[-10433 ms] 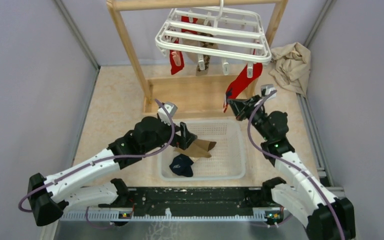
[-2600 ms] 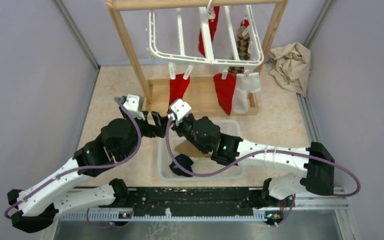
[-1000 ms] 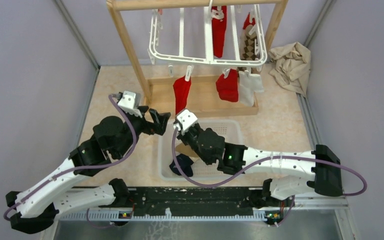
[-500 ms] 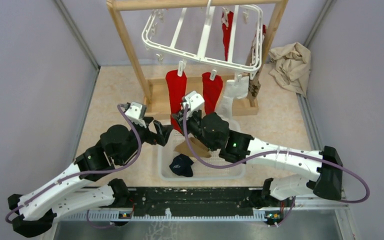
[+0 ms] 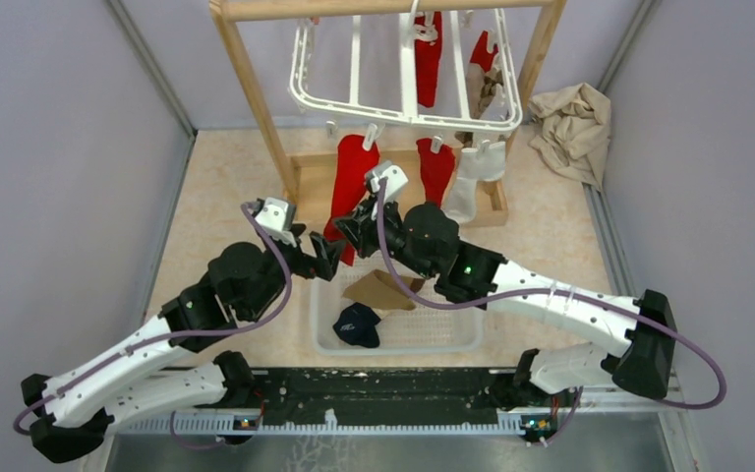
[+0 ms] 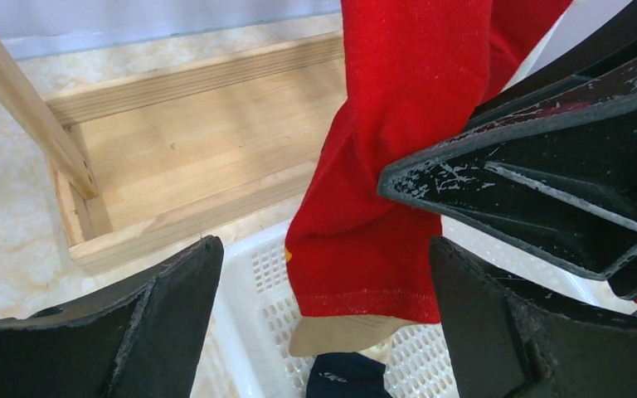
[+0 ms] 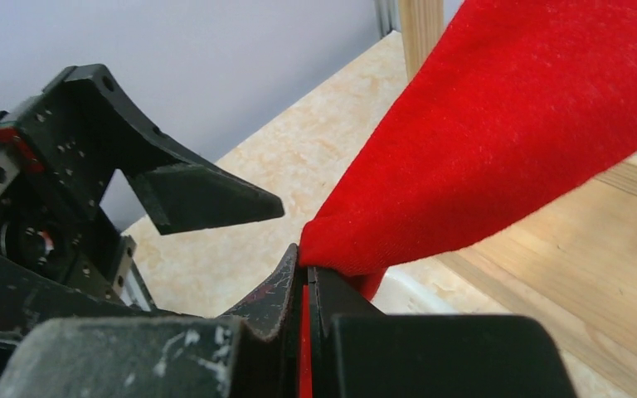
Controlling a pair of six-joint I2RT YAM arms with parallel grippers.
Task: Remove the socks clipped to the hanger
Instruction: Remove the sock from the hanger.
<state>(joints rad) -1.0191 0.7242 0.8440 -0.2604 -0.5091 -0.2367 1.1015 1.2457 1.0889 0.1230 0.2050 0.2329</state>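
Note:
The white hanger [image 5: 408, 98] hangs from the wooden frame with socks clipped under it. At its front are a red sock [image 5: 354, 172], a second red one [image 5: 435, 167] and a cream one [image 5: 472, 182]. Behind them are another red sock [image 5: 428, 59] and a leopard one [image 5: 492, 93]. My right gripper [image 5: 349, 228] is shut on the left red sock's lower part [image 7: 506, 141], the fabric pinched between its jaws [image 7: 305, 274]. My left gripper [image 5: 329, 254] stands open just beside it. In the left wrist view the sock's cuff [image 6: 398, 166] hangs between the spread fingers [image 6: 166, 315].
A white perforated basket [image 5: 452, 334] below holds a tan sock [image 5: 378, 290] and a navy sock [image 5: 357, 324]. The wooden frame's post [image 5: 256, 98] and base tray [image 6: 199, 157] stand just behind the grippers. A crumpled beige cloth [image 5: 572, 128] lies at the back right.
The hanger has swung back from a tilt to nearly level. My right gripper moved up and to the left, still shut on the red sock. The left gripper shifted up and to the left.

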